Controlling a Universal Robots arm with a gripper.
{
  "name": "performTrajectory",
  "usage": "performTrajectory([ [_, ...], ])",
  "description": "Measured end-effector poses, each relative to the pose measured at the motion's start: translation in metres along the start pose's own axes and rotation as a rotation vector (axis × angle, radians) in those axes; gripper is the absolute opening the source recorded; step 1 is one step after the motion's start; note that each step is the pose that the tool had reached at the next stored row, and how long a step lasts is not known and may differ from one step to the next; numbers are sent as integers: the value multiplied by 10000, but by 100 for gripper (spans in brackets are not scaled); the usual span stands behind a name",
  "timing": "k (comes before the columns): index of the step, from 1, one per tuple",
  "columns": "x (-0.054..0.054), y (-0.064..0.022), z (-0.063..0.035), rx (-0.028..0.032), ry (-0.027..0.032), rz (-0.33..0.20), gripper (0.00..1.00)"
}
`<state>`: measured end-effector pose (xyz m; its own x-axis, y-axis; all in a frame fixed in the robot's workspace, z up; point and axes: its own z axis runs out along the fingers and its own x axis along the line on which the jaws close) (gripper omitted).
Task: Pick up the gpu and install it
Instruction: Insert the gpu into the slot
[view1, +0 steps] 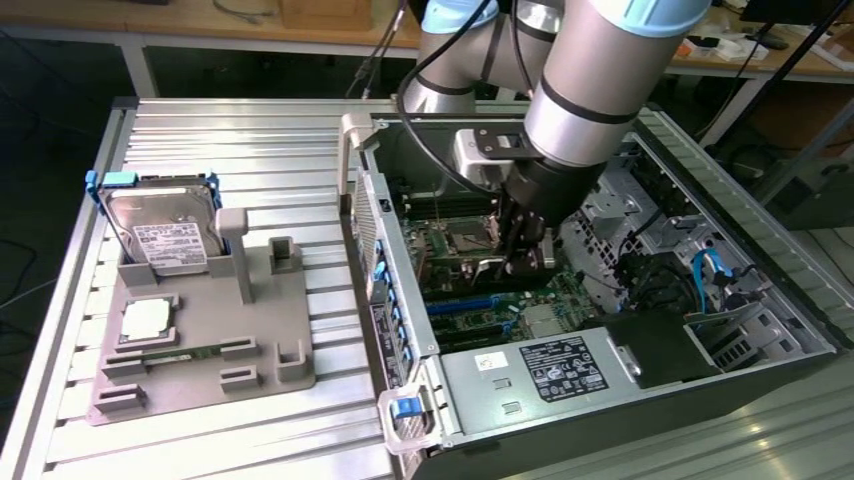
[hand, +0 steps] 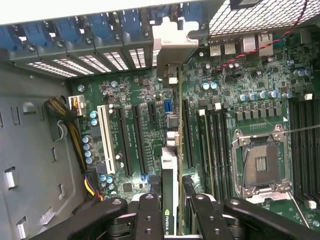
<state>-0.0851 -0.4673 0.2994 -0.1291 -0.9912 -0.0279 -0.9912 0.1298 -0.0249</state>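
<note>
Black card, edge-on: gpu (hand: 169, 170) clamped between narrowed gripper (hand: 172, 217) fingers (hand: 149, 215). Silver bracket (hand: 172, 42) toward rear slot covers (hand: 100, 60) of computer case (view1: 747, 400). Held upright over green motherboard (hand: 250, 85), just beside long black slot (hand: 187, 132) (seated or hovering: cannot tell). CPU socket (hand: 260, 162) near. Outside case, on bench (view1: 240, 130): grey tray (view1: 200, 350) with hard drive (view1: 160, 235), CPU chip (view1: 144, 318).

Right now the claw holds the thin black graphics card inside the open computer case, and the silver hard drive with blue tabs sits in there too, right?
No. The exterior view shows the silver hard drive with blue tabs standing in the grey holder outside the open computer case. The claw does hold the thin black graphics card inside it.
</note>
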Motion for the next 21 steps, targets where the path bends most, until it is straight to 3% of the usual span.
performTrajectory([
  [12,5,13,18,-3,-3,-29,27],
  [21,-2,13,46,-59,-26,-1054,27],
])
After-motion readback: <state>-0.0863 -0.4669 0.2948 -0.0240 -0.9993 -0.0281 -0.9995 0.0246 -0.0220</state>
